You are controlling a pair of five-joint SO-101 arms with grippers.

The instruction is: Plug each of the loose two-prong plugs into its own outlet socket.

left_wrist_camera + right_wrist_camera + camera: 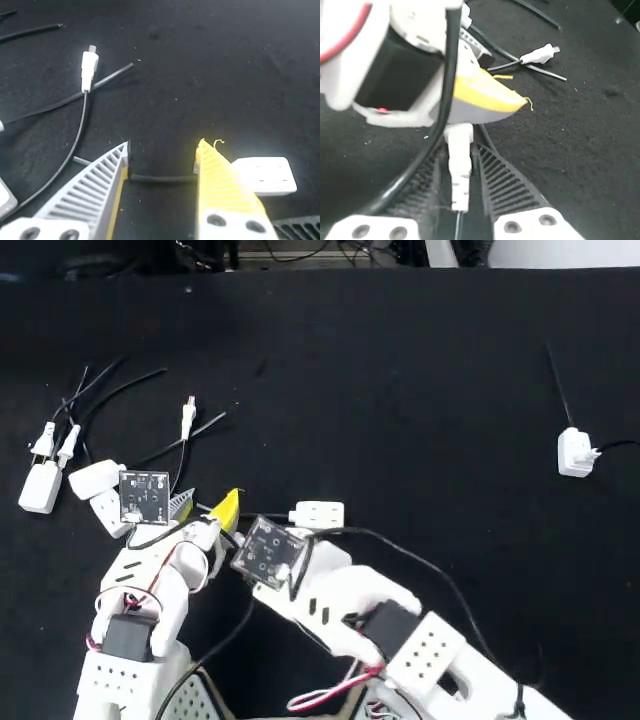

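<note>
The right tool (460, 148) has its fingers (500, 185) pressed against both sides of a white plug (460, 175), seemingly pinching it. It sits close by the left tool (163, 146), near 7 o'clock on the surface (400, 390). The left tool is spread and holds nothing; a black cable (160, 178) crosses its gap.

The plug looks light, hard and smooth, and likely to twist in the grip, so hold the flat body sides behind the prongs.

- **Plugs:** I count five: this one, a lone plug (188, 416) at 10 o'clock, a plug pair (45, 440) at 9, and one plugged into the far block at 3.
- **Socket blocks:** I count five white ones: the outlet block (318, 513) near centre, a far block (574, 453) at 3, and a block cluster (95, 478) of three at 8.
</note>
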